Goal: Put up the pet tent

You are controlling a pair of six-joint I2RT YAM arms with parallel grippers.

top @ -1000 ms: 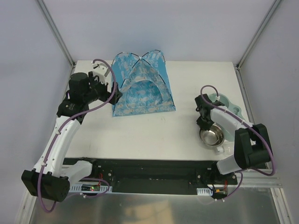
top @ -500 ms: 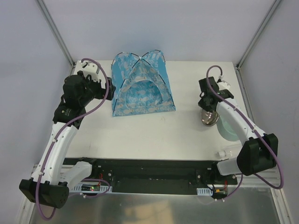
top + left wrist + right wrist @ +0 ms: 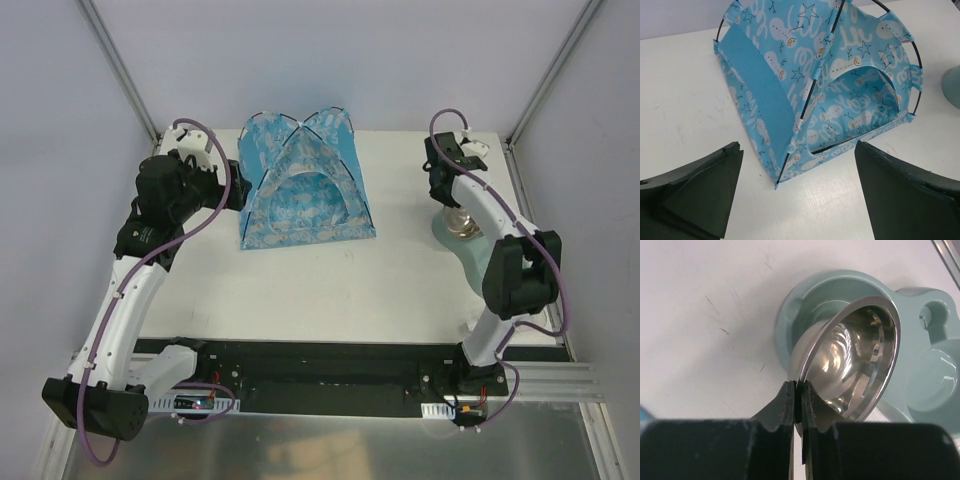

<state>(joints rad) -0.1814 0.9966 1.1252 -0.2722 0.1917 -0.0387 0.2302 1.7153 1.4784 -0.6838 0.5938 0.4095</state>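
Note:
The pet tent (image 3: pixel 305 185) stands upright at the back middle of the table, blue printed fabric on thin black crossing poles, its arched doorway facing the front. In the left wrist view the tent (image 3: pixel 830 85) fills the upper half. My left gripper (image 3: pixel 232 188) is open and empty just left of the tent's side; its fingers (image 3: pixel 695 195) frame the tent's near corner. My right gripper (image 3: pixel 452 205) is shut on the rim of a steel bowl (image 3: pixel 855 355), holding it tilted over a pale green feeder base (image 3: pixel 920 365).
The green feeder base (image 3: pixel 480 250) lies along the table's right side. A small clear bottle (image 3: pixel 483 326) lies at the front right near the table edge. Frame posts rise at the back corners.
My right gripper has carried the steel bowl from the front right toward the back right, over the green base. My left gripper has shifted slightly beside the tent.

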